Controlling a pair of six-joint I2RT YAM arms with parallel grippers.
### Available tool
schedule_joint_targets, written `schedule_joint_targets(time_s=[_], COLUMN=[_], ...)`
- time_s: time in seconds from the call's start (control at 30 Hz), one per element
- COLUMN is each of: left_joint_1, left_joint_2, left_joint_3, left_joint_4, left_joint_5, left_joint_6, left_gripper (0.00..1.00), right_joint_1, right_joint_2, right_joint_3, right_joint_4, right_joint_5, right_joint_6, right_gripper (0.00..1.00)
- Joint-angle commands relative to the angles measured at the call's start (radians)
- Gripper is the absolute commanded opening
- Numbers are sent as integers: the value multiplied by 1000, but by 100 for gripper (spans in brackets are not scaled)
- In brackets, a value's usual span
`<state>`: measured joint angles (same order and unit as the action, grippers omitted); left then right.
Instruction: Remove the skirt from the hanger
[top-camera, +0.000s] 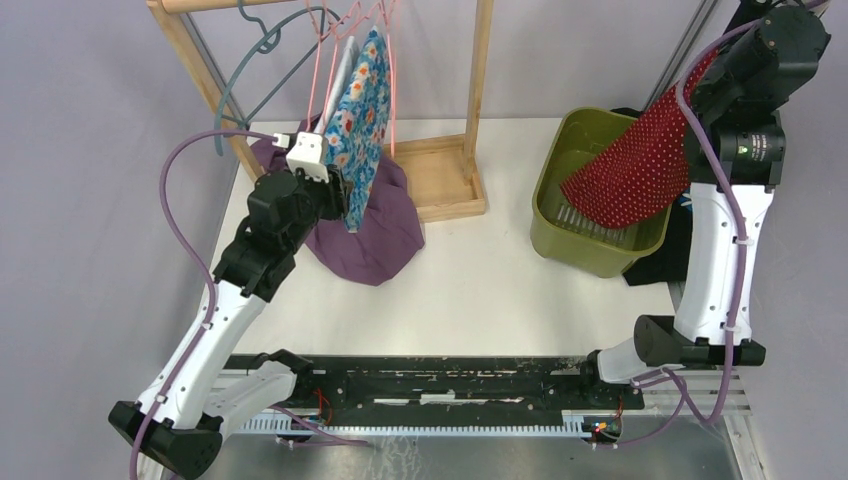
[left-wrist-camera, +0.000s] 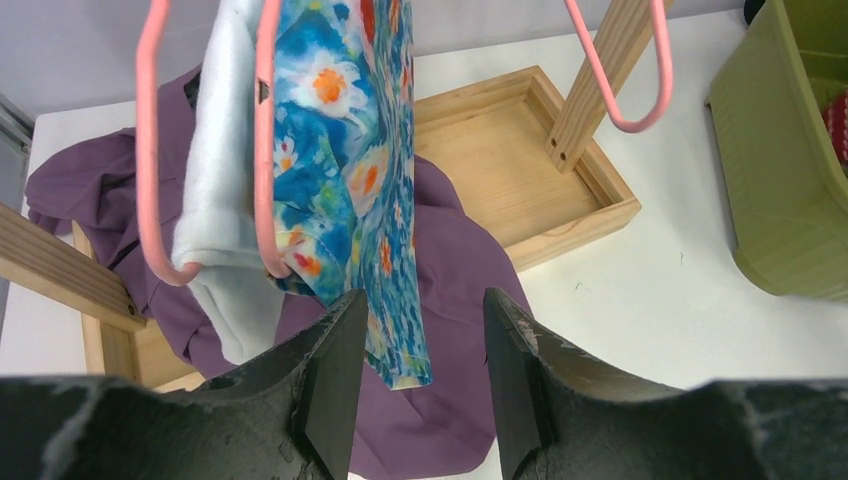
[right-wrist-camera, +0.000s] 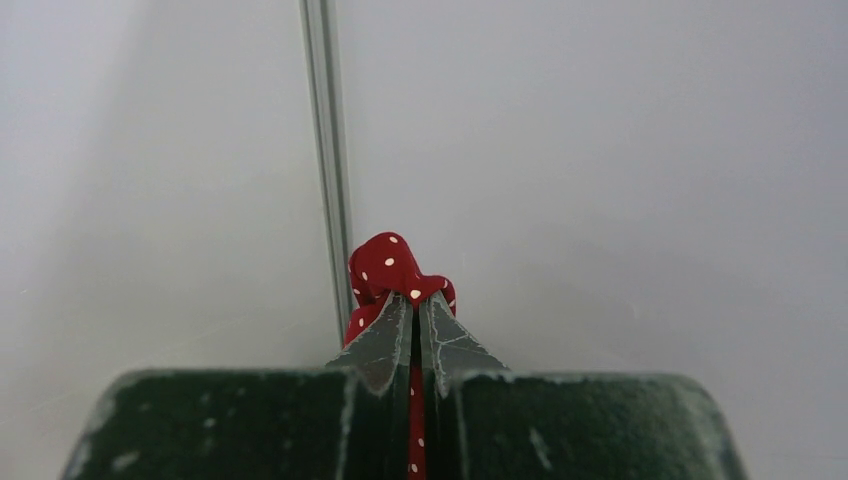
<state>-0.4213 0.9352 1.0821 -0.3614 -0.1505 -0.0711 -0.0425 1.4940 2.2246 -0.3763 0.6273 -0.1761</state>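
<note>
Left gripper (left-wrist-camera: 420, 330) at 10 o'clock on table (top-camera: 480, 290), jaws half apart, nothing pinched. Floral skirt (left-wrist-camera: 345, 150) hem hangs in line with gap, contact unclear. Probably lined up to take hem and draw skirt down.
Skirt draped on pink hanger (left-wrist-camera: 265, 150), on wooden rack (top-camera: 478, 90) at 11 o'clock.
White garment (left-wrist-camera: 215, 160) alongside, touching skirt; could drag along.
Purple cloth (top-camera: 385, 235) heaped below rack.
Right gripper (right-wrist-camera: 415, 310) clamped tight on red dotted cloth (top-camera: 640, 170), held high at 2 o'clock over green bin (top-camera: 560, 225), clear of rack.
</note>
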Motion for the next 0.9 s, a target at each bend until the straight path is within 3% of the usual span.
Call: schedule_joint_targets(time_s=[0.0, 0.2, 0.5, 0.73, 0.87], left_joint_1=[0, 0, 1, 0, 1], left_joint_2=[-20, -26, -9, 14, 17], left_joint_3=[-11, -15, 2, 11, 17], left_joint_4=[50, 50, 51, 53, 46], left_joint_5=[17, 11, 3, -22, -36], left_joint_6=[-50, -53, -58, -76, -63], left_gripper=[53, 53, 53, 54, 58], right_joint_1=[-6, -4, 26, 102, 123], right_joint_2=[-6, 23, -43, -168, -168], right_joint_3=[-39, -119, -352, -723, -837], right_joint_4=[7, -85, -77, 36, 8], right_joint_5=[-86, -308, -581, -564, -536], right_joint_6=[100, 243, 384, 444, 407], right_gripper=[1, 1, 1, 1, 1])
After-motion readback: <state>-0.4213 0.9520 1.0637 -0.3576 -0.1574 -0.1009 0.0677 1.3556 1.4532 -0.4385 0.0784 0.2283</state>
